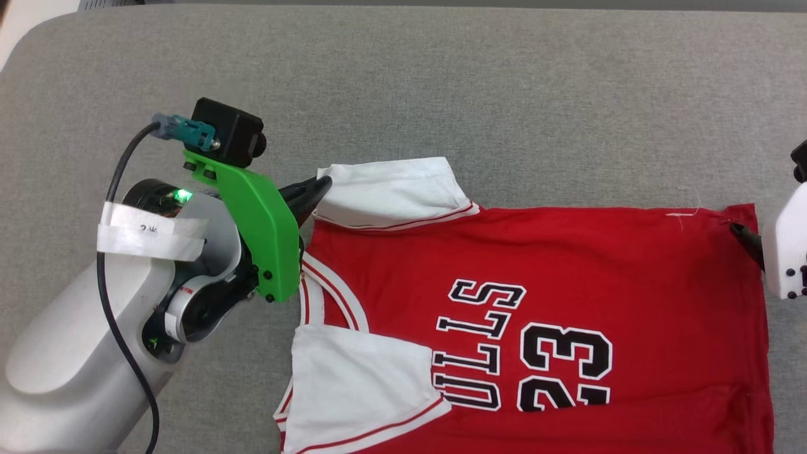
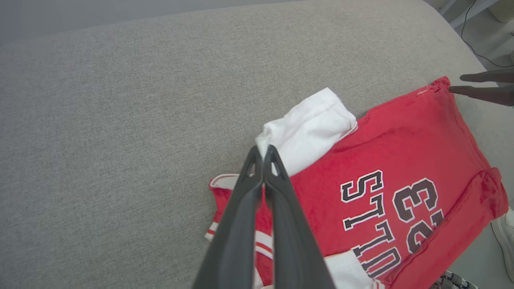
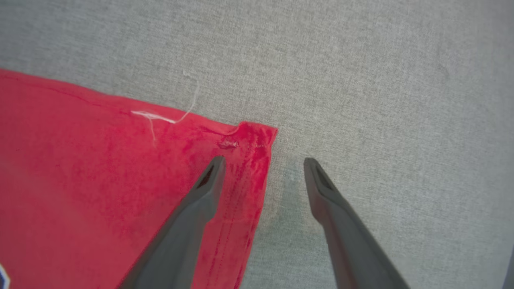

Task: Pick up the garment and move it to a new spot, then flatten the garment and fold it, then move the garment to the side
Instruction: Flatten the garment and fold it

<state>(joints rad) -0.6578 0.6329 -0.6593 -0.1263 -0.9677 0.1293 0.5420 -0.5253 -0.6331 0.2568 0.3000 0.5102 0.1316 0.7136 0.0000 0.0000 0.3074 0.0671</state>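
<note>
The garment (image 1: 567, 252), a red jersey with white sleeves and a black-and-white "BULLS 23" print, lies spread face up on the grey surface, neck at left and hem at right. My left gripper (image 1: 320, 186) is shut on the outer corner of the far white sleeve (image 1: 391, 189). In the left wrist view its tips (image 2: 263, 150) pinch that sleeve (image 2: 309, 128) of the garment (image 2: 401, 140). My right gripper (image 3: 264, 164) stands open at the hem's far corner: one finger over the red cloth (image 3: 80, 160), the other over bare surface. It also appears at the head view's right edge (image 1: 745, 238).
The grey padded surface (image 1: 441, 82) stretches wide beyond the garment and rounds off at its far left corner (image 1: 19, 38). A loose white thread (image 3: 176, 116) trails from the hem. Floor with a cable (image 2: 474, 36) lies past the surface's edge.
</note>
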